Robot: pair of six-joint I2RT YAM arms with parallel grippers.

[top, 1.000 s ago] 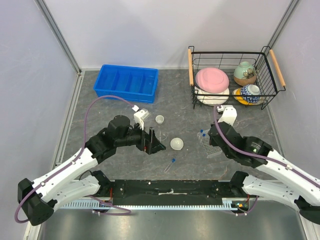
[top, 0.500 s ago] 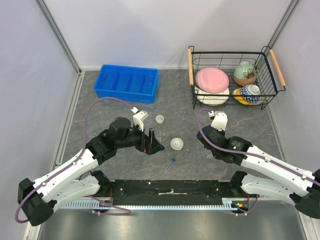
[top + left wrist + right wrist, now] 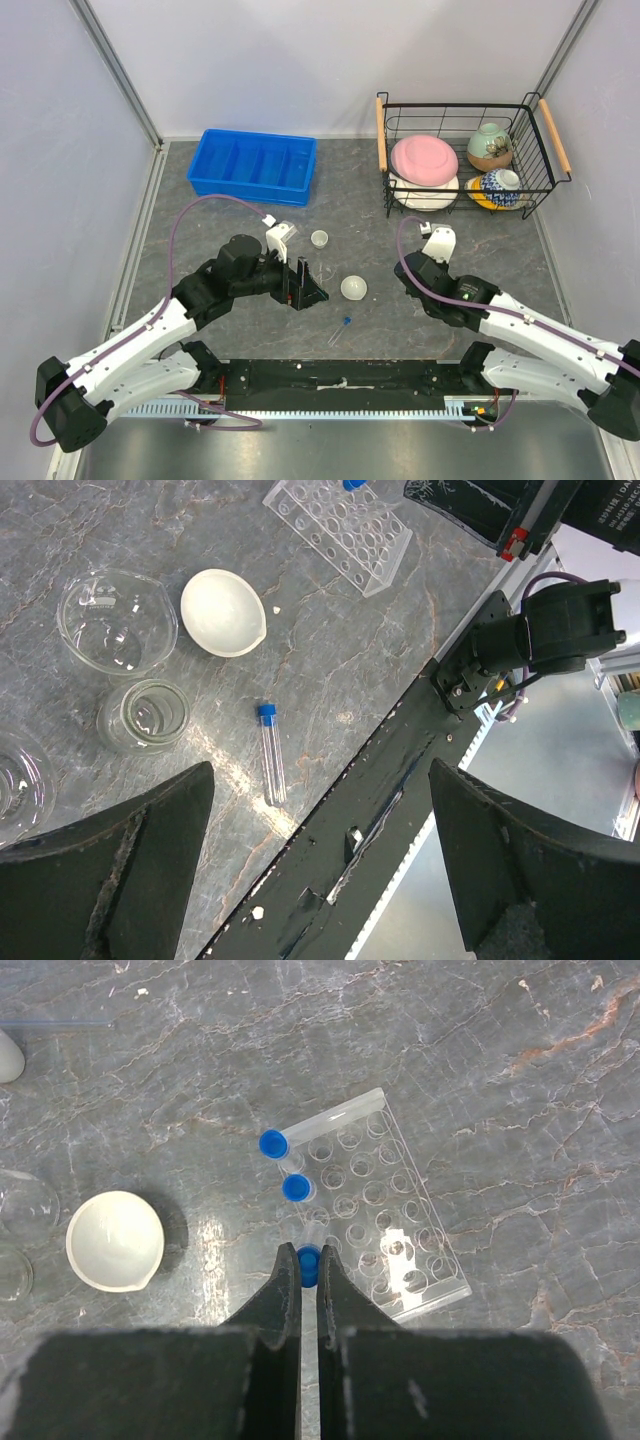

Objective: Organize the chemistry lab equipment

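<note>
A grey marbled table carries a clear tube rack. The right arm's jaws pinch a blue-capped tube at the rack's edge. It should be centred over an empty hole before lowering. The left arm's jaws gape wide above a loose tube, well apart from the rack.

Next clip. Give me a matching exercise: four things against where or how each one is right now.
Things:
1. pink plate
2. loose tube
3. right hand
4. left hand

States:
A. open, holding nothing
B. shut on a capped tube
C. in the wire basket
D. lying flat on the table

Pairs: 1-C, 2-D, 3-B, 4-A.
</note>
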